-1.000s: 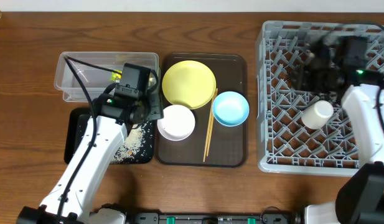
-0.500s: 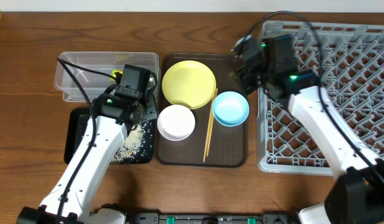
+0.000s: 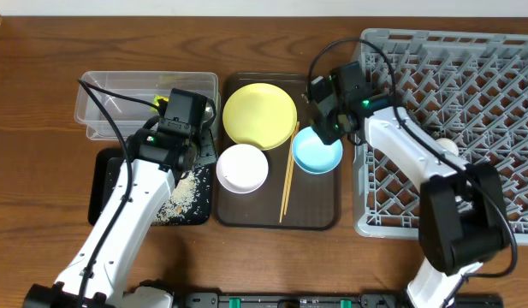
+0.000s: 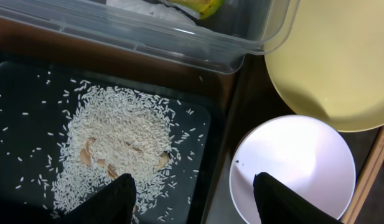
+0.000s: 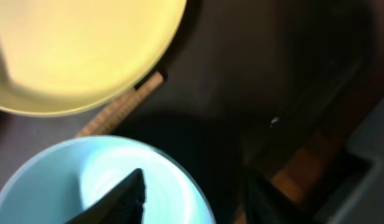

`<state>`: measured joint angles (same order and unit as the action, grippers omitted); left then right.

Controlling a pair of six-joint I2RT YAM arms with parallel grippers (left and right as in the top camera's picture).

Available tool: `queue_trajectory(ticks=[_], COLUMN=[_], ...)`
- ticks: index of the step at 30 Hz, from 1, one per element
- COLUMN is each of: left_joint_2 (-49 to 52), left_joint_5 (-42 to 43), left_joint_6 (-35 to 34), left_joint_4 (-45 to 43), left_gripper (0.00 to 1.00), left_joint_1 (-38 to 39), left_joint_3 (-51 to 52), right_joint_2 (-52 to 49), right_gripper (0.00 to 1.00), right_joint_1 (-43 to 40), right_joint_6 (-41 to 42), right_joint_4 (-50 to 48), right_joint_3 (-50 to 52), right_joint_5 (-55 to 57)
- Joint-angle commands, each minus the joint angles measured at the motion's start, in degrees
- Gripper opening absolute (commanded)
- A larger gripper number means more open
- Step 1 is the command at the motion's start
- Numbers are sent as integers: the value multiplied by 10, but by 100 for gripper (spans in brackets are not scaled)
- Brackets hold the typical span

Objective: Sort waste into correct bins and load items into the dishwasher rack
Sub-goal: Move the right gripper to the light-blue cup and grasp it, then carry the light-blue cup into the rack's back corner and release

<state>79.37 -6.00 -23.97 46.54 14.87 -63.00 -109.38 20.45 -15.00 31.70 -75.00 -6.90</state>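
Step in hand, as I read it: dish loading, blue bowl first.

Right gripper [image 3: 329,122] is low over the far rim of the blue bowl [image 3: 319,152]. In the wrist view the jaws are parted. One finger [image 5: 123,199] is inside the bowl and the other outside, with the rim between them and slack on both sides. It is not clamped and holds nothing.

The blue bowl sits on the right side of the brown tray [image 3: 319,205], just beside the rack [image 3: 435,85]. The chopsticks [image 3: 287,175] lie to its left and the yellow plate [image 3: 259,115] is up-left of it.

Left gripper [image 3: 195,158] hovers where the black tray [image 3: 105,184] meets the white bowl [image 3: 242,168]. Its jaws are wide and empty.

Rice [image 4: 117,140] is heaped in the black tray and the wrapper [image 4: 201,6] is in the clear tub [image 3: 101,120], so the waste looks sorted.

A pale rounded thing shows partly in the rack beside the right arm — probably the cup [image 3: 450,145], but I can't be sure.

Next move calls for:
- closing squarely on the rim with a firm pinch, since a thin smooth wall may slip or tip
- lifting high enough to clear the tray lip and the rack wall
- carrying right and setting the bowl down among the pegs — away from that pale thing
- keeping clear of the chopsticks on the lift
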Motion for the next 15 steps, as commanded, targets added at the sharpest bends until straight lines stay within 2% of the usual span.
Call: queue_trajectory(ticks=[1, 3, 7, 10, 15], left_joint_2=[-7, -7, -7, -7, -7], left_joint_5=[-9, -9, -9, -9, -9], left_joint_6=[-3, -3, -3, -3, -3], left_joint_4=[3, 3, 3, 3, 3], left_gripper=[64, 64, 64, 64, 64], left_joint_1=[-1, -1, -1, -1, -1], left_joint_3=[-2, -2, -2, -2, -2], right_joint_2=[-14, -16, -16, -16, -16], right_gripper=[38, 27, 17, 1, 1], right_joint_1=[4, 6, 6, 6, 6], right_joint_6=[-5, -5, -5, -5, -5], right_joint_4=[13, 23, 37, 46, 56], right_joint_3=[-8, -8, -8, -8, -8], right_joint_5=[5, 5, 5, 11, 11])
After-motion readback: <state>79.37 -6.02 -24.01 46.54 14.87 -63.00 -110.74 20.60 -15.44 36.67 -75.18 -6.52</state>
